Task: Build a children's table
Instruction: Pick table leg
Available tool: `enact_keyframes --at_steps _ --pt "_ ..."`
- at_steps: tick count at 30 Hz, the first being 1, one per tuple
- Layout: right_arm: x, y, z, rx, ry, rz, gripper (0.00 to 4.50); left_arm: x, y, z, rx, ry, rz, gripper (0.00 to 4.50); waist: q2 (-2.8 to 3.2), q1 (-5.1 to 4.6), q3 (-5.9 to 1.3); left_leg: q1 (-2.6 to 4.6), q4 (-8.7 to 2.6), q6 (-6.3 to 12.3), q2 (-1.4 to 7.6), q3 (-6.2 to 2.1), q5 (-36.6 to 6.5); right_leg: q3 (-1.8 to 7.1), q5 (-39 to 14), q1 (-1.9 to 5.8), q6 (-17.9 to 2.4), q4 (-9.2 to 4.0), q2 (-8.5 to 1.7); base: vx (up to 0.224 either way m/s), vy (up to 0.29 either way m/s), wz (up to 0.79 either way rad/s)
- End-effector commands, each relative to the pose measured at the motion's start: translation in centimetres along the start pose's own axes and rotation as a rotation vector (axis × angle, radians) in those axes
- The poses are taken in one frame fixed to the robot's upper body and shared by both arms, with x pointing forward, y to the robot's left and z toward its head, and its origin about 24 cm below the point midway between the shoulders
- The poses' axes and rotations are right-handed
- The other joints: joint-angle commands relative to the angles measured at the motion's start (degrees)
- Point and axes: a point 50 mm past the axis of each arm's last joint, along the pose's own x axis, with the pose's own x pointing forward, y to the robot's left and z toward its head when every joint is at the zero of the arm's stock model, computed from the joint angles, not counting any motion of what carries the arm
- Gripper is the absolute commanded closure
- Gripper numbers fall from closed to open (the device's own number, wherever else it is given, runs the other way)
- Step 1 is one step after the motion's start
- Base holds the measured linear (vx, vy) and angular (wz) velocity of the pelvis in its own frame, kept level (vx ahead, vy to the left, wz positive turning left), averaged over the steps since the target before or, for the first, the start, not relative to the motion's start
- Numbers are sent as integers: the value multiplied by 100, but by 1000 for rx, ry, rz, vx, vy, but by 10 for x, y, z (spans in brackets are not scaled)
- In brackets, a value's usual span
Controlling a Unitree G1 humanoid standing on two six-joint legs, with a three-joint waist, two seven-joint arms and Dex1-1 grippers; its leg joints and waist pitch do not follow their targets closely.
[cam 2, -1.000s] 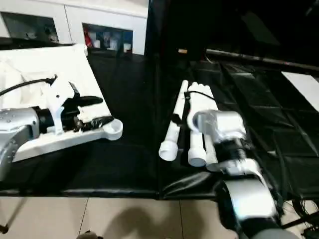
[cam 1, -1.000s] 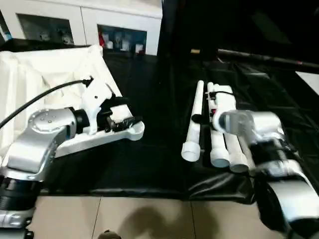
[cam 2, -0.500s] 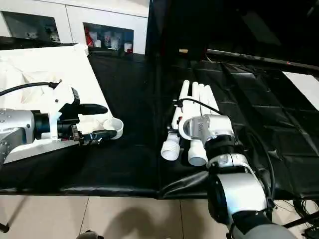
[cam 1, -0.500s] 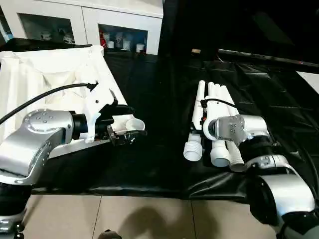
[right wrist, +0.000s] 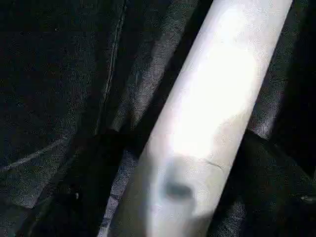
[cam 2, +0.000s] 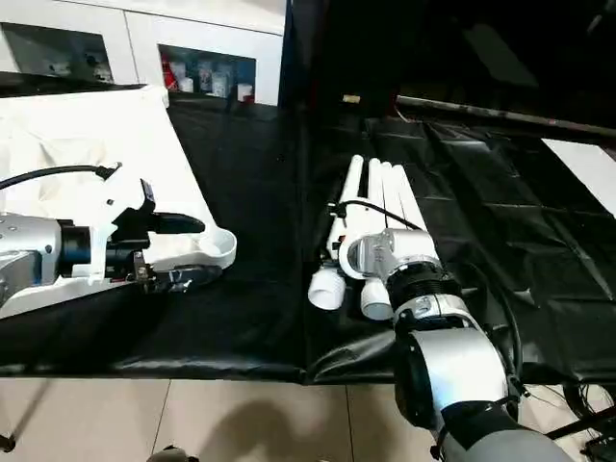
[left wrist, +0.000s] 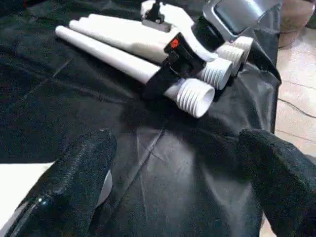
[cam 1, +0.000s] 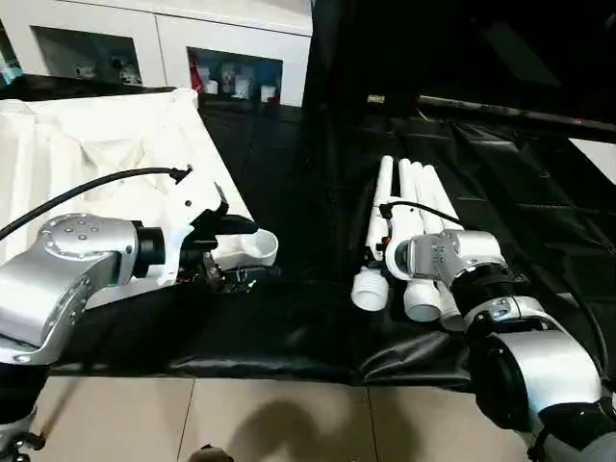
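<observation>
Black cloth: four white legs, one tabletop; left gripper spread; right gripper straddling leg.

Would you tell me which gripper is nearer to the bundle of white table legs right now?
The right. The right gripper is down on the table legs, its fingers either side of the leftmost one. The left gripper is off to their left, by the tabletop's corner socket.
</observation>
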Motion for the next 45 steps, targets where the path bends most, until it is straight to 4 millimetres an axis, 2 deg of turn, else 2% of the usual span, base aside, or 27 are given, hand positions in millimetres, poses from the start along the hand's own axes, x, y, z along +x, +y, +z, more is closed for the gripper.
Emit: enact_keyframes --at_steps 1,4,5,12,14,20,24,27,29,30,31,33,34,35,36,37,38,39,40,43,44,45 --pt "3 0 -6 29 31 8 124 1 -4 2 9 6 -21 0 161 7 -339 125 -393 -732 98 -8 -1629 270 -1289 188 -687 -441 -388 0 0 0" --pt "3 1 -5 45 21 16 152 1 -5 2 7 7 -21 0 131 -3 -342 120 -389 -717 98 -4 -1594 270 -1273 190 -690 -437 -386 0 0 0" --pt "3 2 -5 61 19 27 161 1 -4 2 6 6 -20 0 146 3 -343 122 -387 -710 98 -4 -1585 271 -1271 189 -697 -437 -392 0 0 0" --pt "4 0 -5 115 16 35 215 3 -4 0 -6 9 -15 0 127 -4 -344 116 -386 -691 97 4 -1518 268 -1201 193 -707 -434 -384 0 0 0" --pt "4 -2 -5 120 12 29 238 4 -5 0 -14 6 -16 0 142 -6 -345 120 -385 -699 98 2 -1548 267 -1226 189 -709 -433 -386 0 0 0" --pt "1 -5 0 131 -6 22 260 5 -2 2 -13 -13 7 0 134 -8 -341 120 -385 -695 98 2 -1595 268 -1302 186 -689 -443 -384 0 0 0" --pt "-6 -4 15 179 -90 71 263 5 5 10 -11 -80 54 0 137 -4 -356 120 -373 -679 97 7 -1540 269 -1222 195 -686 -440 -384 0 0 0" --pt "-17 1 36 239 -210 182 263 10 18 27 -65 -220 145 0 142 19 -385 140 -343 -631 102 32 -1418 278 -871 196 -741 -421 -363 0 0 0" --pt "-31 5 53 205 -367 297 264 18 30 43 -122 -312 212 0 76 35 -389 75 -352 -545 104 21 -1146 262 -584 249 -741 -392 -373 0 0 0" --pt "-34 6 55 191 -389 316 264 19 32 46 -126 -324 221 0 74 44 -377 66 -353 -508 88 26 -1081 259 -570 256 -702 -408 -358 0 0 0" --pt "-44 10 60 145 -437 389 264 23 38 54 -151 -367 239 0 33 50 -388 57 -343 -446 87 27 -957 262 -490 279 -654 -400 -364 0 0 0" --pt "-47 11 61 131 -445 419 264 25 39 57 -165 -384 242 0 47 79 -403 72 -336 -406 101 18 -826 262 -365 278 -634 -383 -384 0 0 0" --pt "-68 21 62 92 -464 621 264 35 41 66 -293 -444 212 0 123 80 -401 66 -344 -416 89 12 -762 256 -305 286 -670 -370 -376 0 0 0" --pt "-75 25 61 70 -469 689 264 39 40 69 -331 -459 193 0 73 127 -433 112 -296 -309 103 28 -643 270 142 307 -717 -369 -363 0 0 0" --pt "-84 27 60 44 -495 757 264 45 40 72 -396 -473 173 0 59 123 -424 90 -301 -251 90 28 -558 266 320 315 -780 -361 -351 0 0 0" --pt "-86 28 60 40 -498 767 264 46 40 72 -405 -474 170 0 84 158 -430 70 -297 -171 76 30 -503 254 459 332 -849 -375 -354 0 0 0" --pt "-93 28 60 21 -527 814 264 52 39 74 -455 -485 162 0 56 167 -428 67 -301 -145 81 29 -548 248 367 335 -935 -378 -373 0 0 0" --pt "-101 28 59 10 -557 855 264 59 38 75 -508 -496 149 0 77 179 -427 65 -296 -151 87 33 -597 252 331 337 -981 -378 -381 0 0 0" --pt "-109 28 58 -2 -589 901 264 65 36 77 -550 -513 132 0 69 197 -423 79 -298 -160 105 23 -674 247 149 327 -1018 -403 -407 0 0 0" --pt "-123 30 52 -38 -621 968 264 74 31 87 -597 -566 68 0 43 239 -390 80 -318 -170 103 19 -854 245 -341 321 -934 -472 -403 0 0 0" --pt "-127 30 49 -50 -625 992 264 75 29 92 -606 -591 44 0 77 247 -387 82 -324 -217 97 14 -929 245 -595 321 -858 -498 -412 0 0 0" --pt "-130 31 47 -62 -625 1004 264 75 28 97 -612 -615 25 0 79 251 -386 84 -324 -235 99 17 -975 246 -680 316 -824 -520 -410 0 0 0"
